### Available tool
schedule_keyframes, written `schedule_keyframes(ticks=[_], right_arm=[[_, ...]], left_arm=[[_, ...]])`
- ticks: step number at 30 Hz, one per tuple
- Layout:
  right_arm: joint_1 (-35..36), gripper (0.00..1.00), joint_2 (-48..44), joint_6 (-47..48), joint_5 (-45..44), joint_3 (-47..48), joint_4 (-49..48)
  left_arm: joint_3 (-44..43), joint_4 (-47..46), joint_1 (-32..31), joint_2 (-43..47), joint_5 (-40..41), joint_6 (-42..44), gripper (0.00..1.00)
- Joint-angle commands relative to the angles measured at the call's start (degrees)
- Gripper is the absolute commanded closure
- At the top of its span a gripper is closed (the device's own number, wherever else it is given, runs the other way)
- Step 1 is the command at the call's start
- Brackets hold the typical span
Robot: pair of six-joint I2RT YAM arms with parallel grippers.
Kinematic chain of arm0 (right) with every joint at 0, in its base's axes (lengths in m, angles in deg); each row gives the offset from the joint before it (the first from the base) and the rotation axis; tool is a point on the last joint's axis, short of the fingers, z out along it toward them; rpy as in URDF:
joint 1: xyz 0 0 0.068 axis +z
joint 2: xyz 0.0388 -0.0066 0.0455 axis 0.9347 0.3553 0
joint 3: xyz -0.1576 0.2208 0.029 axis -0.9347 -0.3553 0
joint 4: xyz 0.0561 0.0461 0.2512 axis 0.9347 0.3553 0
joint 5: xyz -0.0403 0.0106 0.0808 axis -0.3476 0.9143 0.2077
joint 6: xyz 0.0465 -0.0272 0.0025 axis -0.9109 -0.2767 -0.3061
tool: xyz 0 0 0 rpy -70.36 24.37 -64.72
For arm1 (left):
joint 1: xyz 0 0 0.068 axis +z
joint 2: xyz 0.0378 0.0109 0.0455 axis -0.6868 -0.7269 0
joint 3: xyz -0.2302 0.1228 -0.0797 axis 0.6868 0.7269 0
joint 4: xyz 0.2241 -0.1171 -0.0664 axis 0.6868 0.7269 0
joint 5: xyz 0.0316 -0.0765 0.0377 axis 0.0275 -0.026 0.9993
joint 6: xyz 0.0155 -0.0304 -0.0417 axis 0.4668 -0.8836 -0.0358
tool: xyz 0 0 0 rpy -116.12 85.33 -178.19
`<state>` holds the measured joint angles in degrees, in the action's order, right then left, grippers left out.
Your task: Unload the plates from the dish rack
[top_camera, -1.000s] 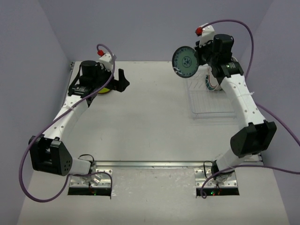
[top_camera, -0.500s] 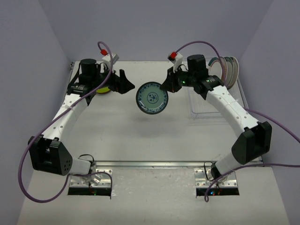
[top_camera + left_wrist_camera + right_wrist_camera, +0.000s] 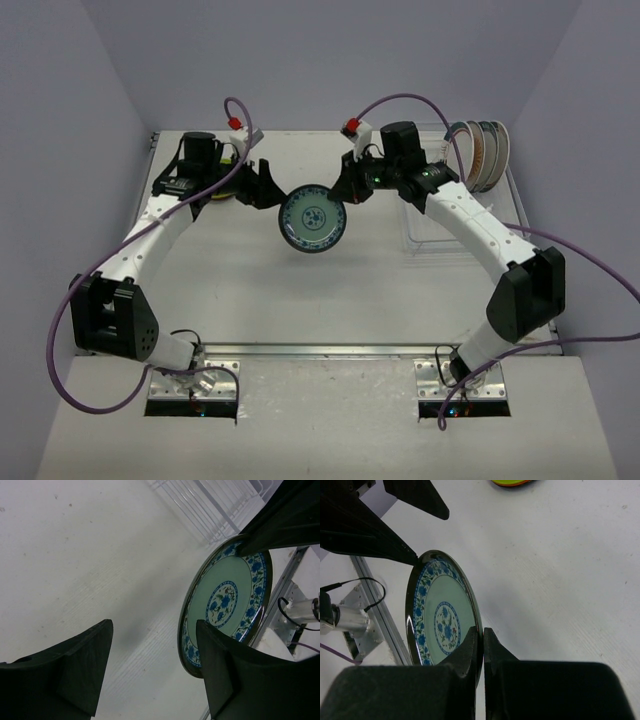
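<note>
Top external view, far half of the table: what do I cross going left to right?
left tool, open → teal-patterned plate, held off the table → right tool, clamped on its rim → dish rack → upright plates at the rack's far right end

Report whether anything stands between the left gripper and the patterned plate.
Nothing visible does. The open left gripper faces the patterned plate, which the right gripper pinches by its rim above the table. Hardly any space shows between them.
</note>
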<state>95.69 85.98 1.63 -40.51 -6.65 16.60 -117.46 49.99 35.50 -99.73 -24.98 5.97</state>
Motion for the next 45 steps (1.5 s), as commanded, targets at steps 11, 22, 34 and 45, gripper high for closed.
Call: schedule_keyframes(ticks=[11, 22, 34, 45], right_arm=[[0.79, 1.0, -0.18, -1.68, 0.96, 4.0, -3.48], [0.74, 0.56, -0.45, -1.9, -6.78, 3.92, -2.34], [-3.98, 0.01, -3.09, -2.78, -21.71, -0.92, -1.63], [-14.43, 0.01, -5.45, -3.34, -20.06, -3.33, 1.12]], left_arm=[[1.92, -0.91, -0.65, -1.34, -3.49, 2.45, 0.54], [-0.24, -0.91, 1.56, -5.57, 3.05, -1.33, 1.0], [-13.56, -2.97, 22.25, -21.09, 13.96, -10.82, 1.0], [-22.5, -3.29, 26.44, -34.18, 19.74, -14.58, 1.0]])
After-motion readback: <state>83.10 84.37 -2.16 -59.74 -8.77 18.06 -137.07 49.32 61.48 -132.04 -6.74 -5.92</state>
